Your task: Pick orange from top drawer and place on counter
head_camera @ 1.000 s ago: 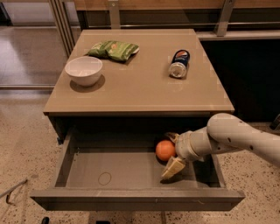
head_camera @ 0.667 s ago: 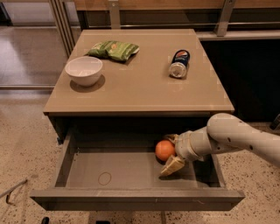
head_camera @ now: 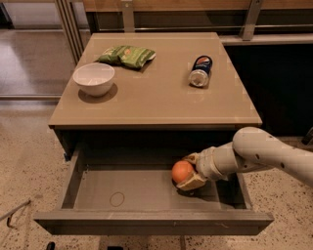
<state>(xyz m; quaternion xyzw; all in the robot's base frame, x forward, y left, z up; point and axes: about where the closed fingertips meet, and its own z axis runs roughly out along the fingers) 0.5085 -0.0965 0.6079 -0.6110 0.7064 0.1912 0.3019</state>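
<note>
Where the white arm (head_camera: 264, 154) reaches in from the right, the hand (head_camera: 184, 172) sits low inside the open drawer (head_camera: 151, 222), toward its right side. Its two tan fingers (head_camera: 191, 184) are drawn in on the orange (head_camera: 180, 171), one above it and one below, so the fruit is gripped between them. The orange shows on the left of the hand, facing the middle of the drawer. A dark shadow lies on the drawer floor just beneath the lower finger; whether the fruit touches the floor cannot be told.

The drawer is pulled well out, grey-brown, wide and shallow, with a flat plain front. A faint ring mark (head_camera: 117, 198) shows on its floor, left of the hand and well apart from it.

Above it is the counter (head_camera: 161, 97), a glossy tan top with a thin edge. A white bowl (head_camera: 94, 78) stands upright near its left side. A green packet (head_camera: 127, 54) lies behind the bowl toward the back edge. A can (head_camera: 201, 71) lies on its side on the right half, apart from both.

Around the cabinet the floor (head_camera: 24, 166) is pale speckled stone. A dark panel (head_camera: 274, 83) fills the space to the right, and metal posts (head_camera: 128, 14) with a wooden rail run along the back.
</note>
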